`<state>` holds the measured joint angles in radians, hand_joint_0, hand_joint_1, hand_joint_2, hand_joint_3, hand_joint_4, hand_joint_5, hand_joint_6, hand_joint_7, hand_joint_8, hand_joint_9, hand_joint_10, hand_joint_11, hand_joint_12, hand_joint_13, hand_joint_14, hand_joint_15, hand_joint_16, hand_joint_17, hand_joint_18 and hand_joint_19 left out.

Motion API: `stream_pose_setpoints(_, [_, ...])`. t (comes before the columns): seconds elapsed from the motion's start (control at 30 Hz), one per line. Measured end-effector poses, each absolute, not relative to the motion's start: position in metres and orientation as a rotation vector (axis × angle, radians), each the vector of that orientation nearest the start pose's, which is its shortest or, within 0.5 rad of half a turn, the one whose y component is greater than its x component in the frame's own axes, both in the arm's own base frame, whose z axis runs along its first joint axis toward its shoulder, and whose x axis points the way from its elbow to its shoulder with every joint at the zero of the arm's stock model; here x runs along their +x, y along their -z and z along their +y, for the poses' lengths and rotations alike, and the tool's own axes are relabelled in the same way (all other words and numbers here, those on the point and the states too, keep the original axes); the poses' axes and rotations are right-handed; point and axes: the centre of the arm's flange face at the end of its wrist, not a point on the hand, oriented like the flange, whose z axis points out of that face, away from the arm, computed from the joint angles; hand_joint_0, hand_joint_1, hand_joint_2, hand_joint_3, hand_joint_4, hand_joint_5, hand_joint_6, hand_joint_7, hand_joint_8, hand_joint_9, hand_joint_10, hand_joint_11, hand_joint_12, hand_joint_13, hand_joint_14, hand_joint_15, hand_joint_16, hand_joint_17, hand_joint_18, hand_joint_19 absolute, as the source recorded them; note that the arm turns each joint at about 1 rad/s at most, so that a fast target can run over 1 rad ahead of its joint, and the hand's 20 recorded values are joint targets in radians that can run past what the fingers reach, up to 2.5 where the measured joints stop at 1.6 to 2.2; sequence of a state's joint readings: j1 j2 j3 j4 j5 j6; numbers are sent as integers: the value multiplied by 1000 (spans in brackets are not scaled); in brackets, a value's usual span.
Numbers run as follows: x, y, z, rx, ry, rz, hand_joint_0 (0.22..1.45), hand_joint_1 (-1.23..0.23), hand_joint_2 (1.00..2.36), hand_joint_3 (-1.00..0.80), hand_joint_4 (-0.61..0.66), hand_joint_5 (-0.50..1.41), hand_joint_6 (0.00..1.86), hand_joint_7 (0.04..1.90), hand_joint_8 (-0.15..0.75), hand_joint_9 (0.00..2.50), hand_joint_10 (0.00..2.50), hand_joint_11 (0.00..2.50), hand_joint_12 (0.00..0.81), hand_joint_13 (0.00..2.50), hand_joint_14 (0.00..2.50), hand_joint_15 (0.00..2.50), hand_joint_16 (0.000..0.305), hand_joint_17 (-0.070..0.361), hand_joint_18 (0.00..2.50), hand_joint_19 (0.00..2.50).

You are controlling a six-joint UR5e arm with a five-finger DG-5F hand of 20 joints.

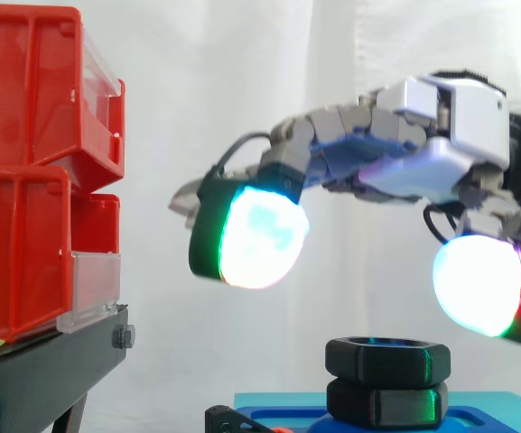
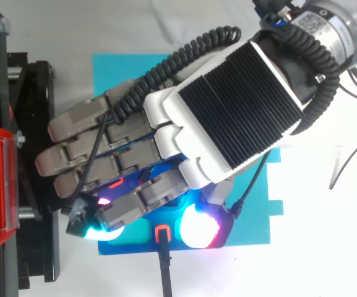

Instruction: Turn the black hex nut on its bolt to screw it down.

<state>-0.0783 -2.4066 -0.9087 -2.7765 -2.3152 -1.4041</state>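
Just above the black hex nut (image 1: 386, 358) hovers the hand (image 1: 414, 162), fingers (image 1: 332, 126) spread and empty, red bins (image 1: 34, 171) aside.

Bright, even light on the white curtain (image 1: 242, 72). Fingertips (image 1: 255, 236) of the hand (image 1: 414, 167) glare white; green glow reflects off the black hex nut (image 1: 386, 358).

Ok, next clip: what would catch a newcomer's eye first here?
First the glowing white pads of the grey-and-white robot hand, open above the black hex nut on its blue base, without touching it. At the left, red plastic bins stacked on a black stand.
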Motion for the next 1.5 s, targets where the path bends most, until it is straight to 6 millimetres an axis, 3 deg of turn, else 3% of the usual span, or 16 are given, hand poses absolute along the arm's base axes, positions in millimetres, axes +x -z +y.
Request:
stream_pose_setpoints(0.4, [758,-334,-128,-481,-530,1509,353,-535,1000,-500,154,-247,502,780,250,419,3,75,358,279,0,0,62,141,209,198])
stream_pose_setpoints(0.77, [686,-397,-130,-416,-390,1491,376,-501,1000,-500,155,-240,502,777,251,440,2,75,350,281,0,0,61,137,191,203])
stream_pose_setpoints(0.87, [668,-391,-131,-397,-381,1505,382,-503,1000,-500,143,-246,502,777,247,437,4,78,348,290,0,0,61,136,190,212])
stream_pose_setpoints(1.03, [643,-348,-135,-354,-393,1609,388,-508,1000,-500,140,-246,502,776,244,443,3,77,344,300,0,0,60,135,203,205])
stream_pose_setpoints(1.13, [633,-336,-137,-335,-407,1669,392,-503,1000,-500,137,-246,502,777,242,444,0,70,342,301,0,0,60,134,204,205])
stream_pose_setpoints(1.5, [628,-329,-140,-224,-480,1729,408,-477,1000,-500,138,-241,502,775,240,460,0,82,336,301,0,0,58,131,199,216])
